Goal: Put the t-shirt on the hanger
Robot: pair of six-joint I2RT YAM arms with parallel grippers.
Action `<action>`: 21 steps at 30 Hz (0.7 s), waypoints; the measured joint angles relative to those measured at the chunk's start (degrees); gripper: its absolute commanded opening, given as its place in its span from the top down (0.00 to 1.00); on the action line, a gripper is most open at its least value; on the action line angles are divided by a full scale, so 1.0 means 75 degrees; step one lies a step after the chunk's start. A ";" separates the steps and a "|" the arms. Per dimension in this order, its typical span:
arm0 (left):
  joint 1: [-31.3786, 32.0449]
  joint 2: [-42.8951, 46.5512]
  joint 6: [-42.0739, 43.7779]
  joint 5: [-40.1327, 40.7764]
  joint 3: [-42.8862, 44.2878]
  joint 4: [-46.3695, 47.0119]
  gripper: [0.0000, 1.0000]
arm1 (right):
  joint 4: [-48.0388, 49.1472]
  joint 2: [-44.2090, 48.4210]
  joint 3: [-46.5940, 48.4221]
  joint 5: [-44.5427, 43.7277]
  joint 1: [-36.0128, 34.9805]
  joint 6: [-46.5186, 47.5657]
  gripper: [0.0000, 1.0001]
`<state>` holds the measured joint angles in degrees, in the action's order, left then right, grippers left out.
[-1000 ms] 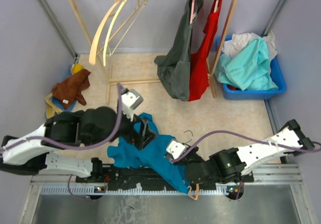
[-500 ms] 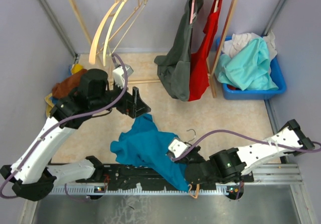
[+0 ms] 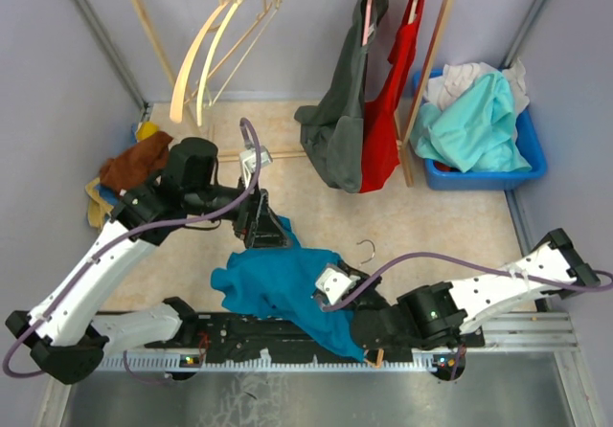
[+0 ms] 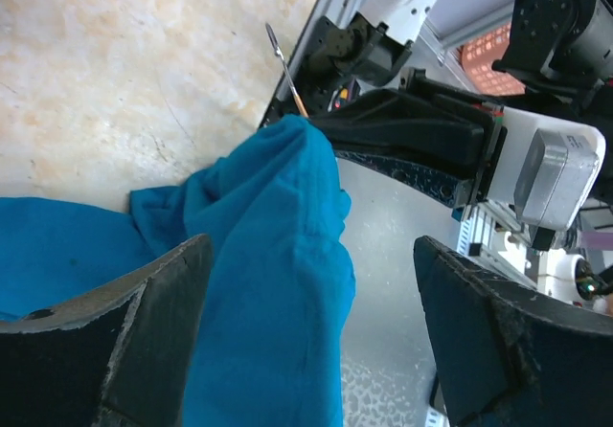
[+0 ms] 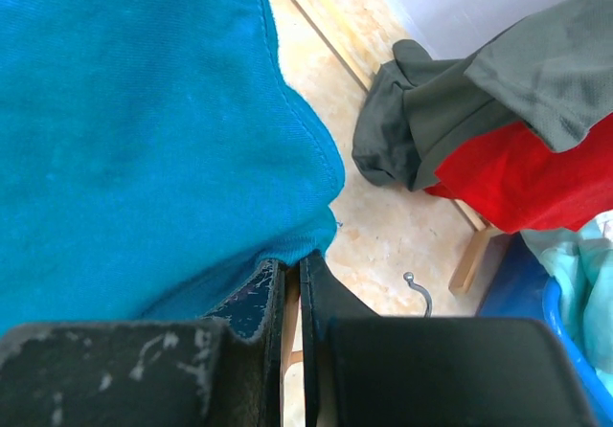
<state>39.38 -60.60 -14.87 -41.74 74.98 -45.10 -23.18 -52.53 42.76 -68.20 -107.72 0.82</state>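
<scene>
Blue plastic bin (image 3: 533, 167) at the overhead view's right edge holds an aqua garment (image 3: 474, 125) and white cloth (image 3: 458, 82). The t-shirt (image 3: 278, 288) bunches at lower centre over the beige floor (image 3: 431, 226). The left claw (image 3: 267, 230) is spread at its upper edge, and the hanger (image 3: 366, 249) shows its hook to the right.

The left wrist and overhead views show the grey metal worktop (image 4: 383, 350).

In the right wrist view the right claw (image 5: 292, 266) is pressed together under the t-shirt's edge; I cannot tell what it pinches.
</scene>
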 measured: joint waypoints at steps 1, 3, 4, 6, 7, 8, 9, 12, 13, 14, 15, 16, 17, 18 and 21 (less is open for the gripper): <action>0.0000 -0.0017 0.0038 -0.0111 -0.0044 -0.0058 0.11 | 0.0070 -0.0006 0.0003 0.0017 0.0038 0.0108 1.00; 0.0000 -0.0070 0.0114 -0.0274 -0.0073 -0.0149 0.12 | 0.0236 -0.0009 0.0015 0.0061 0.0149 0.0370 1.00; 0.0006 -0.0093 0.0137 -0.0321 -0.0085 -0.0166 0.13 | 0.0306 -0.0012 0.0015 0.0076 0.0195 0.0469 1.00; 0.0038 -0.0154 0.0192 -0.0402 -0.0102 -0.0195 0.14 | 0.0510 -0.0067 0.0076 0.0160 0.0344 0.0769 1.00; 0.0058 -0.0184 0.0207 -0.0431 -0.0108 -0.0207 0.14 | 0.0597 -0.0117 0.0125 0.0213 0.0414 0.0906 1.00; 0.0076 -0.0219 0.0227 -0.0460 -0.0117 -0.0213 0.15 | 0.0670 -0.0160 0.0175 0.0268 0.0478 0.1023 1.00; 0.0105 -0.0248 0.0236 -0.0475 -0.0122 -0.0219 0.15 | 0.0769 -0.0213 0.0221 0.0356 0.0560 0.1160 1.00; 0.0248 -0.0350 0.0286 -0.0490 -0.0122 -0.0251 0.16 | 0.1026 -0.0335 0.0332 0.0565 0.0758 0.1486 1.00; 0.0291 -0.0385 0.0315 -0.0487 -0.0122 -0.0280 0.16 | 0.1102 -0.0382 0.0373 0.0656 0.0828 0.1612 1.00; 0.0332 -0.0428 0.0353 -0.0475 -0.0122 -0.0321 0.17 | 0.1148 -0.0408 0.0396 0.0720 0.0868 0.1696 1.00; 0.0361 -0.0475 0.0391 -0.0455 -0.0122 -0.0367 0.18 | 0.1209 -0.0449 0.0437 0.0801 0.0918 0.1798 1.00; 0.0373 -0.0516 0.0420 -0.0431 -0.0125 -0.0405 0.19 | 0.1241 -0.0484 0.0481 0.0877 0.0965 0.1888 1.00; 0.0391 -0.0562 0.0449 -0.0391 -0.0122 -0.0449 0.22 | 0.1282 -0.0530 0.0536 0.0947 0.1020 0.1967 1.00; 0.0393 -0.0603 0.0466 -0.0350 -0.0122 -0.0487 0.24 | 0.1349 -0.0577 0.0592 0.1020 0.1075 0.2049 1.00; 0.0420 -0.0697 0.0542 -0.0242 -0.0122 -0.0551 0.27 | 0.1428 -0.0682 0.0740 0.1233 0.1212 0.2247 1.00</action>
<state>42.52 -65.82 -10.81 -43.55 74.06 -49.23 -12.47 -57.65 48.31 -58.96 -98.63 17.67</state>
